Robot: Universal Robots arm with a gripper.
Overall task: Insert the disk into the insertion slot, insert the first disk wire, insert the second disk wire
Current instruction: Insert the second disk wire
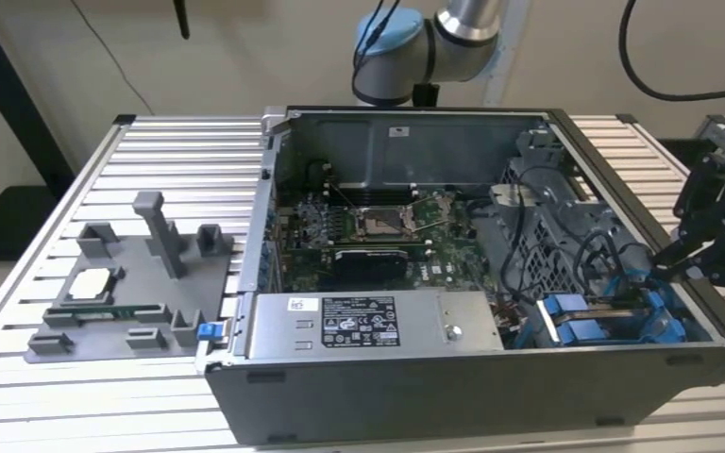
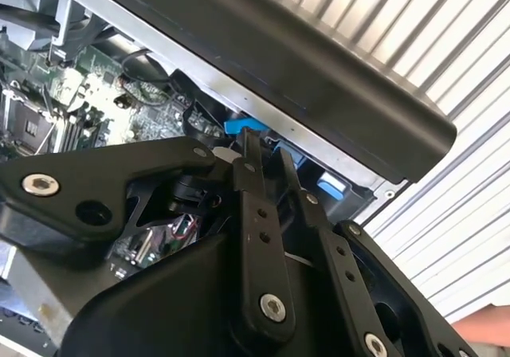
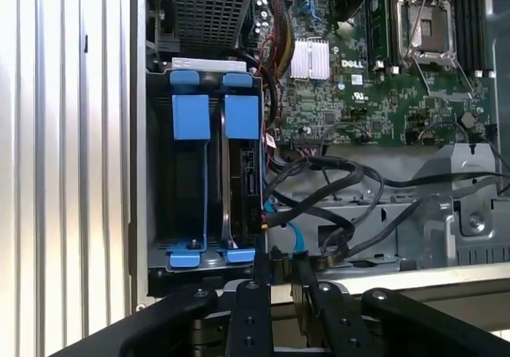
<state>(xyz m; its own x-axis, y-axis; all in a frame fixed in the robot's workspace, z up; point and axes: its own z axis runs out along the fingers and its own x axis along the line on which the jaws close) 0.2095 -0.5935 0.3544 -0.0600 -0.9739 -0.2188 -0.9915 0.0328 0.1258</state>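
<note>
The disk [image 3: 249, 174] looks seated in its slot [image 3: 239, 266] at the case's corner, so I judge I'm on the first wire. Its plug must line up squarely with the disk's port and go in straight. My gripper [image 3: 279, 263] hangs just beside the slot, jaws drawn nearly together, seemingly pinching the blue wire [image 3: 293, 233] at its end.

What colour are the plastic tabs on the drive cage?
Blue tabs, best in the first wrist view.
</note>
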